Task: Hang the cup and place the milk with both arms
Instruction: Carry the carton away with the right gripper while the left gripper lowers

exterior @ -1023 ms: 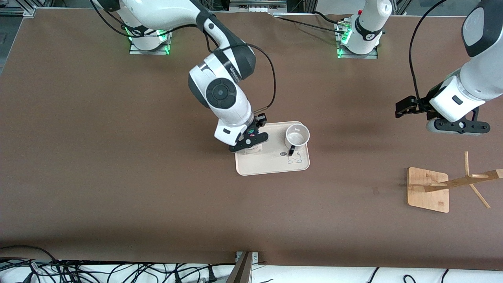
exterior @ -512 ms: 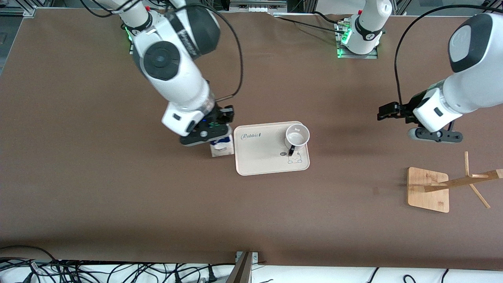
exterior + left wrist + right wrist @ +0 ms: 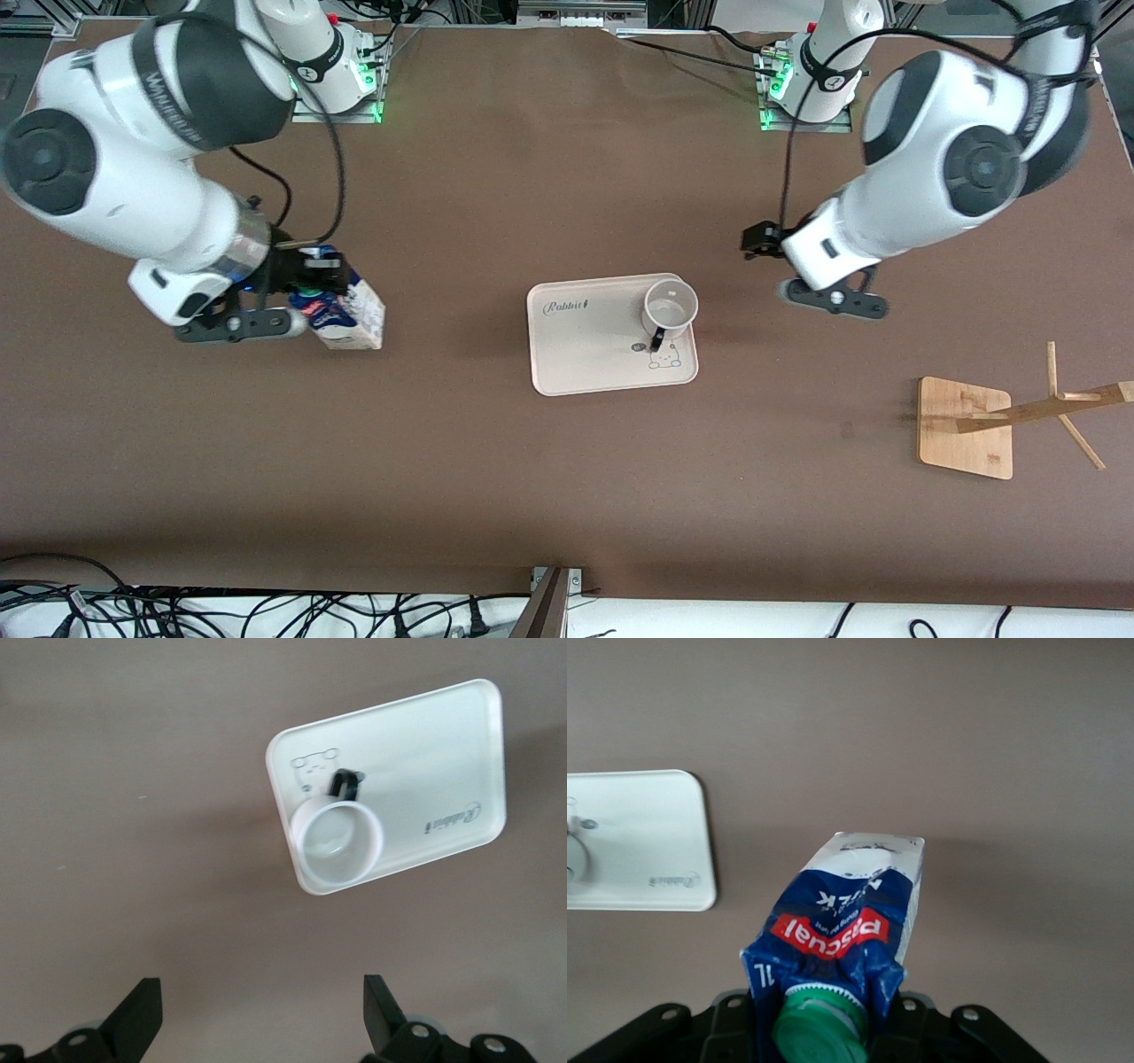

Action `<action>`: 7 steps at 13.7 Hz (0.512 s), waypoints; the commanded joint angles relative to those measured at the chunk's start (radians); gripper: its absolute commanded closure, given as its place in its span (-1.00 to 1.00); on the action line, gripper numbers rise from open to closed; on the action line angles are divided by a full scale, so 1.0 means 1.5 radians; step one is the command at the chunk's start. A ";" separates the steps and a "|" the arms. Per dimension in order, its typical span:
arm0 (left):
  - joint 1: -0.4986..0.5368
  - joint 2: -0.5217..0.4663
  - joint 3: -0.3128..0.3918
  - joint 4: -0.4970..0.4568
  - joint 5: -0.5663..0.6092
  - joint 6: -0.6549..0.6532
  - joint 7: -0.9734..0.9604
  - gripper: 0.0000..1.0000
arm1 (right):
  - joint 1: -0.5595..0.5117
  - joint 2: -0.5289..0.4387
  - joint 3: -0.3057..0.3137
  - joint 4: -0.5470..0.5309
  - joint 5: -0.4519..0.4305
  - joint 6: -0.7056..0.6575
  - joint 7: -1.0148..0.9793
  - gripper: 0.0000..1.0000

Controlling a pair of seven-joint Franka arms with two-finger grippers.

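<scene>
The milk carton (image 3: 348, 307) is held aloft by the right gripper (image 3: 301, 297), whose jaws are clamped on the gabled top just below the round green cap (image 3: 821, 1020); the carton is seen over bare table toward the right arm's end, well apart from the tray (image 3: 585, 363). Its long axis is tilted off vertical: in the front view the cap end is angled toward the right arm's wrist, while the pale base is swung toward the tray and the front camera. In the right wrist view the carton (image 3: 842, 930) is seen lengthwise from the cap down, the red band and blue print facing the camera and the white base farthest from it. The cup (image 3: 670, 307) is seen upright on the tray, mouth up, in the corner toward the left arm's end and farther from the front camera; its black loop handle (image 3: 656, 339) is pointed toward the front camera. The left gripper (image 3: 769, 241) is held in the air over bare table beside the tray, toward the left arm's end, with jaws wide apart and nothing between them; both fingertips (image 3: 142, 1010) are visible in the left wrist view, with the cup (image 3: 337, 842) and the tray (image 3: 443, 753) below. A wooden cup rack (image 3: 983, 425) is noted toward the left arm's end, nearer the front camera than the tray.
</scene>
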 commanded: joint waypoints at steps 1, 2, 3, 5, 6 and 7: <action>-0.034 0.042 -0.006 -0.001 -0.021 0.061 -0.006 -1.00 | -0.045 -0.043 0.010 -0.064 -0.021 0.005 -0.070 0.06; -0.034 0.046 -0.023 -0.019 -0.021 0.087 -0.006 -1.00 | -0.050 -0.048 0.009 -0.073 -0.054 0.005 -0.102 0.06; -0.034 0.048 -0.035 -0.039 -0.021 0.118 -0.004 -1.00 | -0.057 -0.052 0.009 -0.080 -0.079 0.002 -0.129 0.06; -0.034 0.063 -0.068 -0.074 -0.021 0.162 0.006 -1.00 | -0.076 -0.057 0.009 -0.095 -0.087 0.002 -0.162 0.06; -0.036 0.072 -0.082 -0.089 -0.021 0.190 0.006 -1.00 | -0.087 -0.058 0.009 -0.105 -0.087 0.006 -0.178 0.06; -0.047 0.080 -0.089 -0.104 -0.019 0.221 0.006 -1.00 | -0.099 -0.058 0.010 -0.118 -0.085 0.011 -0.194 0.06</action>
